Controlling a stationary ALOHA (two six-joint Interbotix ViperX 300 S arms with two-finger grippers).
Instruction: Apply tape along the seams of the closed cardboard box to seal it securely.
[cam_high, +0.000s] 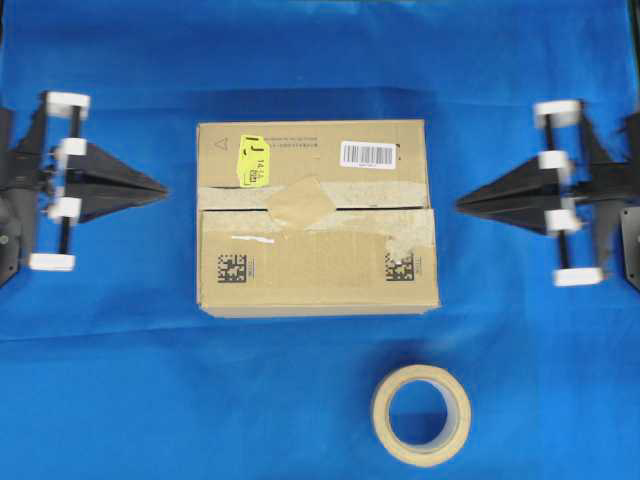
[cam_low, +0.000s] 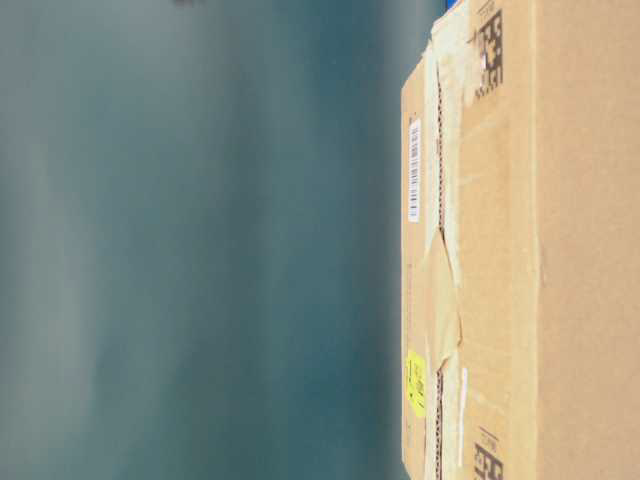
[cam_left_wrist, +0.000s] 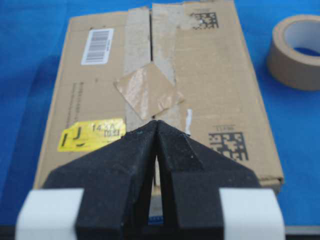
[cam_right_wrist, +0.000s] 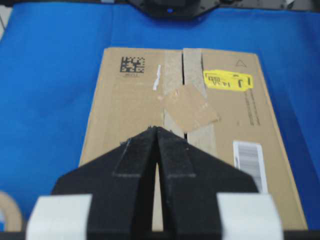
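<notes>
1. The tape (cam_high: 303, 203), a small tan square turned like a diamond, lay stuck flat on top of the cardboard box (cam_high: 315, 270), left of the box's centre, straddling the seams (cam_high: 375, 208).
2. The seams ran left to right between the two top flaps, edged with a worn greyish tape strip (cam_high: 390, 190) and torn remnants.
3. The box sat closed at the middle of the blue cloth (cam_high: 120, 380). Its far flap carried a yellow sticker (cam_high: 252, 162) at left and a white barcode label (cam_high: 368, 154) at right; two black square codes (cam_high: 232, 266) marked the near flap.
4. A beige tape roll (cam_high: 421, 414) lay flat on the cloth, near side, right of centre, apart from the box.
5. Left gripper (cam_high: 163, 189): jaws clenched, empty, pointing at the box's left side, well apart from it.
6. Right gripper (cam_high: 459, 205): jaws clenched, empty, just beside the box's right edge without touching.
</notes>
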